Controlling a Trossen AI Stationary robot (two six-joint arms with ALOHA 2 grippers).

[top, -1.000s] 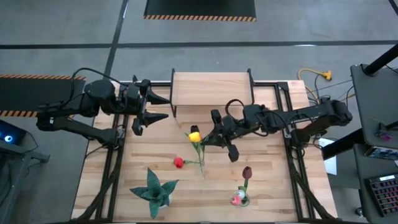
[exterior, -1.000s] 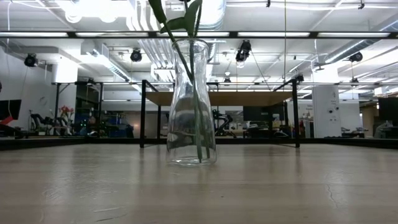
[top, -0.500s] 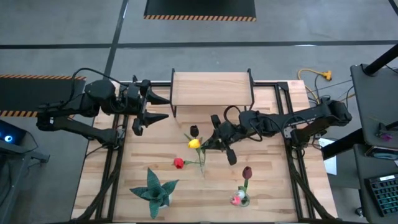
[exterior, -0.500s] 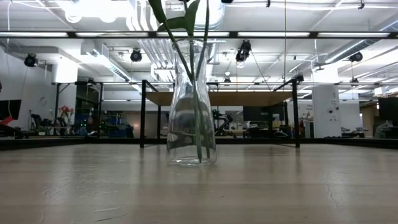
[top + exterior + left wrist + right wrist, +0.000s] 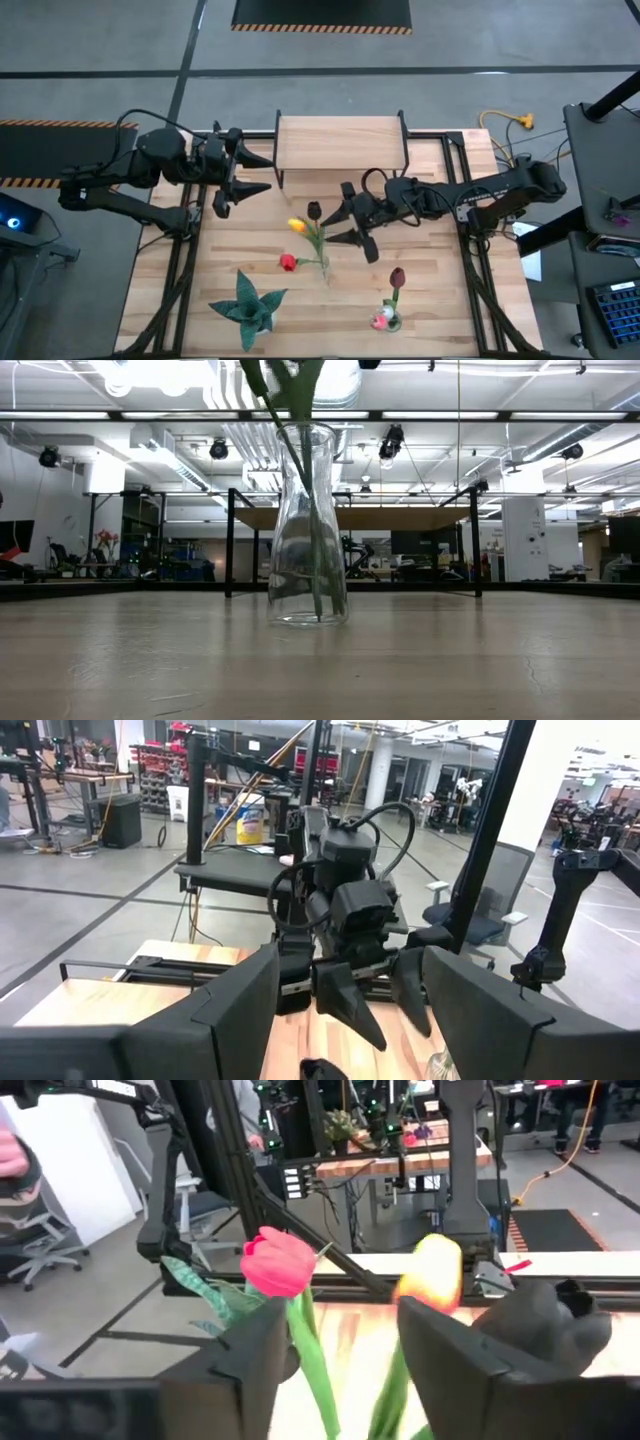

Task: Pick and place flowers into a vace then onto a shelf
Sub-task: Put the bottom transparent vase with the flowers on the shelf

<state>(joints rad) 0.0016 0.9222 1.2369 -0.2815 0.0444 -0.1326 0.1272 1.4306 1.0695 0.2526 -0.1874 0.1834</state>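
A clear glass vase [image 5: 308,525] stands mid-table and holds several tulips by their green stems. In the high view a yellow head [image 5: 297,225], a black head [image 5: 313,210] and a red head [image 5: 288,262] fan out above it. My right gripper [image 5: 342,226] stands open just right of these stems; its wrist view shows the red head [image 5: 278,1263] and the blurred yellow head [image 5: 432,1275] above its spread fingers. My left gripper [image 5: 260,172] waits open at the far left, level. The shelf [image 5: 340,142] stands at the far edge.
A second small vase [image 5: 388,318] with a maroon tulip [image 5: 397,277] and a pink-white one stands near the front right. A spiky teal star plant [image 5: 247,308] lies front left. Bare planks lie between the vase and the shelf's black legs [image 5: 229,540].
My right gripper has sunk toward the vase with the yellow tulip, sliding its stem down into the glass, then opened and let go. The yellow head has tipped toward the table's left and leans out over the rim.
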